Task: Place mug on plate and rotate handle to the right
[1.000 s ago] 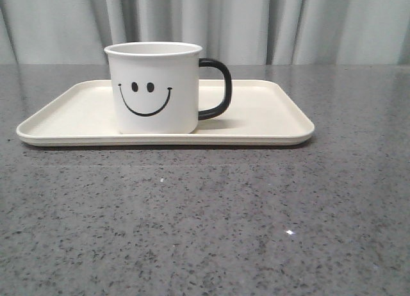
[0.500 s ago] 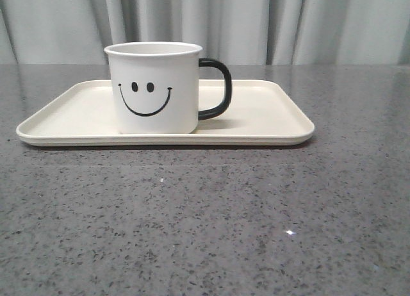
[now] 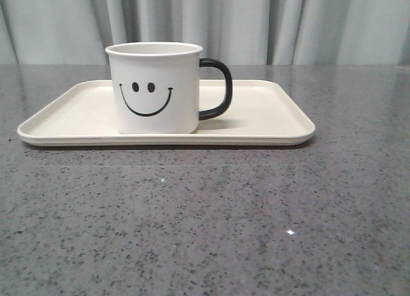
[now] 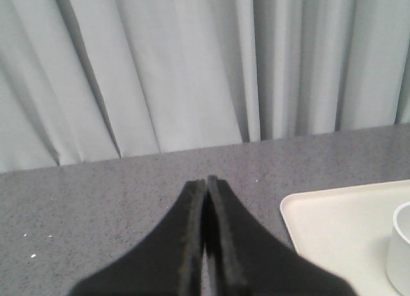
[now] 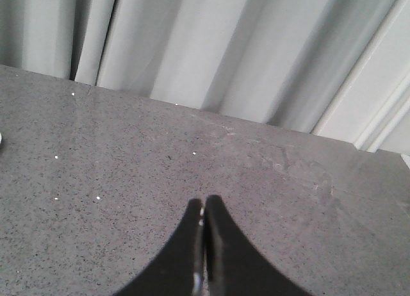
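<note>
Hidden or cut off: in the left wrist view the mug (image 4: 400, 248) was cropped to a sliver of white wall and rim, and the plate (image 4: 339, 225) to one rounded corner; the mug's far side did not show in any view.
Hard to make out: a pale speck at the frame edge in the right wrist view, too small to identify.
Mug: one, white, black smiley print facing the front camera; stood upright on the plate (image 3: 269, 113), left of its middle in the front view.
Handle (image 3: 216, 89): one, black loop, pointing right in the front view.
Plate: one, cream, rectangular, low rim; lay flat on the surface (image 3: 205, 219).
Surface: one, grey speckled stone.
Curtain (image 3: 256, 24): pale, pleated, behind the surface.
Left pincer (image 4: 205, 184): one; clenched, fingers pressed together, nothing between them; above bare surface, just beside the plate's corner.
Right pincer (image 5: 205, 203): one; clenched, nothing held; above bare surface.
Arms in front view: neither appeared.
</note>
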You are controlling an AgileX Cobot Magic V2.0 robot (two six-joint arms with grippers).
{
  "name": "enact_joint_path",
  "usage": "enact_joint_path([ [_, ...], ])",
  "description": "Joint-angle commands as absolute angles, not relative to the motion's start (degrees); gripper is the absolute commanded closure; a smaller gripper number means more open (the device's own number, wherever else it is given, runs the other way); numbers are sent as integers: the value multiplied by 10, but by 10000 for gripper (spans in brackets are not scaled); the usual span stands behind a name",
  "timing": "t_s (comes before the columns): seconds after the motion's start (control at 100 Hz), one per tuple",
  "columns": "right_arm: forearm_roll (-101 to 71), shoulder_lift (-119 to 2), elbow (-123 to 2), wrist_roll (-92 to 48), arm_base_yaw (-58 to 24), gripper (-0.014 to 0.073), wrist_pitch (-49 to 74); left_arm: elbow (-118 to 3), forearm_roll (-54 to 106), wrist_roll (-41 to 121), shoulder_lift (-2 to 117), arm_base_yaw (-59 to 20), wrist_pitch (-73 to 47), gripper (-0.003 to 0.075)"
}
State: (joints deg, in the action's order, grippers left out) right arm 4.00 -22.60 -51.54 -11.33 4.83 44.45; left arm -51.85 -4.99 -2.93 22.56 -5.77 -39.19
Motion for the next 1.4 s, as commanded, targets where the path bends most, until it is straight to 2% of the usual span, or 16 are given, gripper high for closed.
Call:
enact_joint_path([
  [0.0,51,-230,-527,-112,47,710,403,-434,-34,-28,180,-55,-258,740],
  [0.16,51,-230,-527,-112,47,710,403,-266,0,-28,72,-42,-147,740],
  [0.3,51,-230,-527,-112,47,710,403,-169,10,-28,6,-28,-89,740],
  [0.58,51,-230,-527,-112,47,710,402,-78,12,-28,-20,-22,-66,740],
  [0.79,51,-230,-527,-112,47,710,402,-4,12,-28,-20,-22,35,740],
  [1.39,51,-230,-527,-112,47,710,401,6,-14,-20,-20,-22,48,740],
])
